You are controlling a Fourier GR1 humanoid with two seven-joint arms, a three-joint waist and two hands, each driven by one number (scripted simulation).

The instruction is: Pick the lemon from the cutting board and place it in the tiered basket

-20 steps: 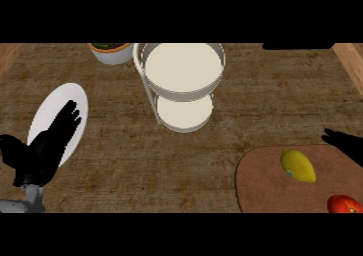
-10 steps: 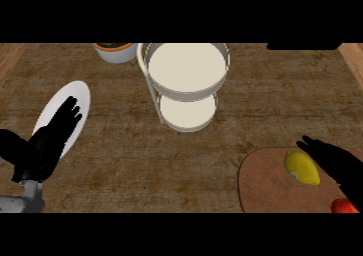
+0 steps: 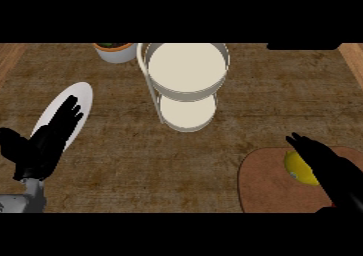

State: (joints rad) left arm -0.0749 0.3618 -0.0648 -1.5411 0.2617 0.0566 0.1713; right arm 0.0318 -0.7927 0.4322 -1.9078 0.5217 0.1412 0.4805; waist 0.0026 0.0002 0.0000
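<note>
- We see the lemon (image 3: 298, 167) lying on the cutting board (image 3: 269, 185) at the counter's (image 3: 125, 165) lower right.
- Our right hand (image 3: 333, 172) lies over the lemon, fingers straight and together, not curled round it.
- Our left hand (image 3: 44, 142) rests at left over a white plate (image 3: 75, 102), fingers straight.
- The tiered basket (image 3: 185, 82) stands at top centre.

A kitchen counter is showing here: a brown, wood-trimmed countertop (image 3: 125, 165) is carrying a white tiered basket (image 3: 185, 75), a white plate (image 3: 62, 117) and a small potted plant (image 3: 114, 50). A rectangular wooden cutting board (image 3: 269, 182) with a lemon (image 3: 298, 167) is lying at the near right.
</note>
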